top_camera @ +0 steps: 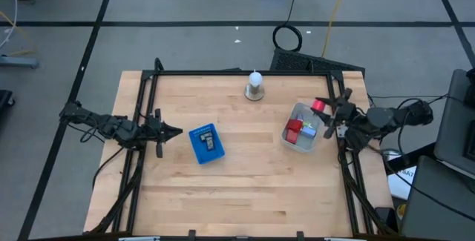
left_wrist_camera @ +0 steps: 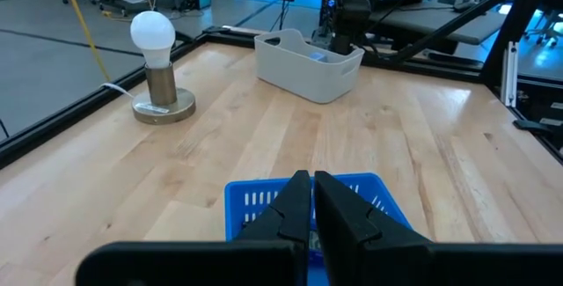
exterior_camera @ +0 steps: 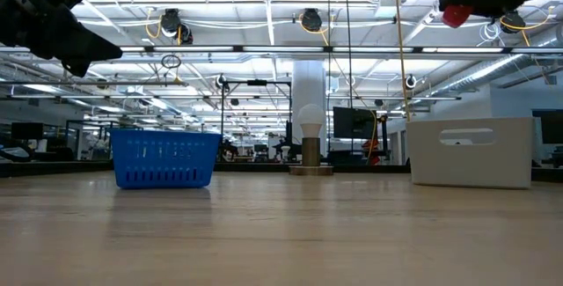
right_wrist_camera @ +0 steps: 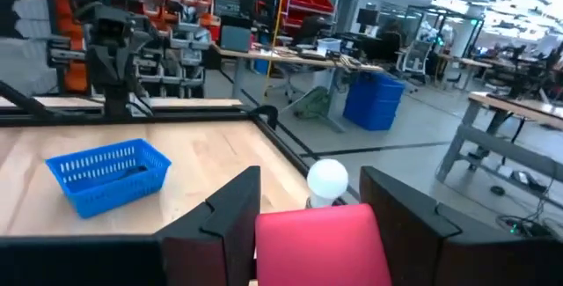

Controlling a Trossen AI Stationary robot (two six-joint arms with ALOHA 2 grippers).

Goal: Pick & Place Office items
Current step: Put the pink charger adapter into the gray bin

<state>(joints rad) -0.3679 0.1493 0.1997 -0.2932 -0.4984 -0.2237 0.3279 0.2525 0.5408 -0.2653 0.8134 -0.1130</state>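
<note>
Wood in pale butcher-block planks makes up the table (top_camera: 252, 159), the largest thing we see, edged by a black frame. Beyond it the low view shows us an open hall with ceiling lights and desks.

Next down in size, we have 2 containers. A blue basket (top_camera: 206, 144) sits left of centre with a dark piece lying in it, and a grey bin (top_camera: 302, 128) sits toward the right edge, holding red and light-blue blocks (top_camera: 295, 131). A white bulb on a round base (top_camera: 254, 87) stands at the far middle of the table.

Our right gripper (top_camera: 326, 111) hangs above the far right rim of the grey bin, raised well off the table as the low view shows. Its fingers pinch a red block (right_wrist_camera: 322, 244), which fills the gap between them in the right wrist view. That block is the piece in play. From it, the blue basket lies well apart across the table toward the left arm, while the grey bin is directly beneath. We judge the coming move turns on that sideways reach, if the basket is the target.

Our left gripper (top_camera: 169, 131) waits just beside the basket's left edge, its fingers pressed together and holding nothing. It is the nearer arm to the basket, and the right arm the nearer to the bin.
</note>
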